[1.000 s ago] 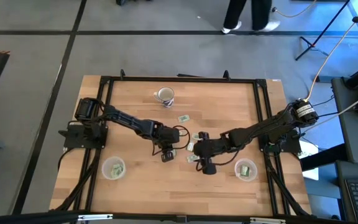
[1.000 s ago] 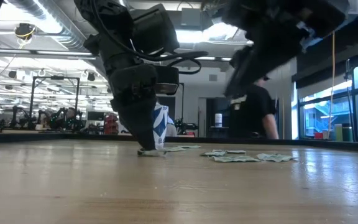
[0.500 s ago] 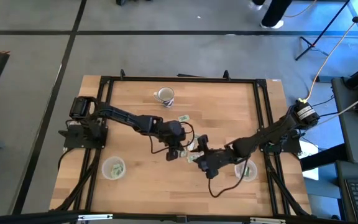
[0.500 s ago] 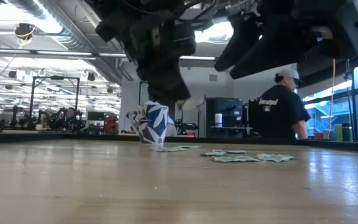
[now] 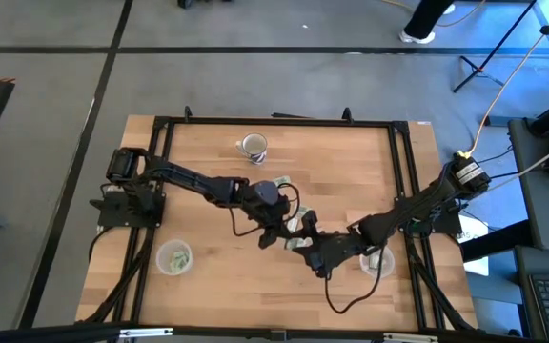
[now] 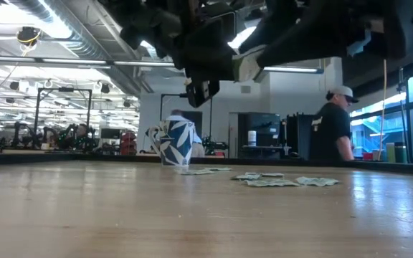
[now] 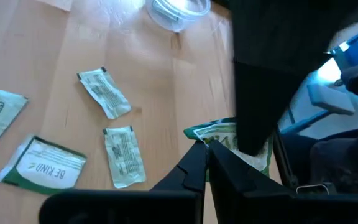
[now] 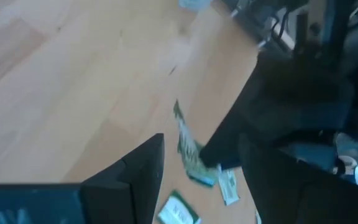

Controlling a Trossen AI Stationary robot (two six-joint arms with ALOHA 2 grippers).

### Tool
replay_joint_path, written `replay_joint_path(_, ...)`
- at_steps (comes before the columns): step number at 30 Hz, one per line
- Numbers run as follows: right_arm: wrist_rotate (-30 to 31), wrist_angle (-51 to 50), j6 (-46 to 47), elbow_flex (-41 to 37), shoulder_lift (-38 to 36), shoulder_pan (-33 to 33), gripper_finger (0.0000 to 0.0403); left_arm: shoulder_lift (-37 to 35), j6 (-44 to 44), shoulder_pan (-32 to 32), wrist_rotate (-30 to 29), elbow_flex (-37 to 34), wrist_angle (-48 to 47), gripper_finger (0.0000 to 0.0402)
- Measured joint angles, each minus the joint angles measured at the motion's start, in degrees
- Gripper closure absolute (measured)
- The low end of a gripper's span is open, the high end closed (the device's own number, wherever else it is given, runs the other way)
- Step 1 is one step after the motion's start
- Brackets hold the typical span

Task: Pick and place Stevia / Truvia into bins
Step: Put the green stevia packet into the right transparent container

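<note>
Small green-and-white Stevia packets [image 7: 124, 155] lie flat near the table's middle [image 5: 296, 226]; the low view shows them too [image 6: 264, 180]. My left gripper [image 5: 276, 233] hangs above them, shut on one packet [image 7: 224, 135]. My right gripper [image 5: 308, 243] is open close beside it. Its fingers [image 8: 143, 167] stand either side of the held packet [image 8: 188, 152] without touching it. One bin [image 5: 174, 257] stands near left. The other bin [image 5: 377, 260] stands near right, partly under my right arm. My left gripper pinches one packet by its corner [image 7: 202, 135] between its two fingertips. The fingers slant down toward the table's right side. The packet is lifted clear of the table. My right gripper's dark finger hides part of it in the left wrist view.
A white mug [image 5: 253, 146] with a blue pattern [image 6: 174, 142] stands at the far middle. The black frame rails [image 5: 403, 181] run along the table's edges. Bare wood lies between the two bins. A person [image 6: 332, 129] stands in the room behind.
My left gripper has risen from the table with a packet and tipped from pointing down to slanting, going a little toward the table's right. The packet is now lifted clear. My right gripper has rolled at the wrist and shifted slightly, staying open.
</note>
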Motion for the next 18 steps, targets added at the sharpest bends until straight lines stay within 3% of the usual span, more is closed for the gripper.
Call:
replay_joint_path(6,0.0,0.1,0.2,0.0,0.0,0.0,0.0226,0.0,-0.6,0.0,0.2,0.0,0.7,0.0394)
replay_joint_path(18,-0.2,-0.2,0.3,0.0,0.0,0.0,0.0385,0.0,-0.5,1.2,0.4,0.0,0.7,0.0392)
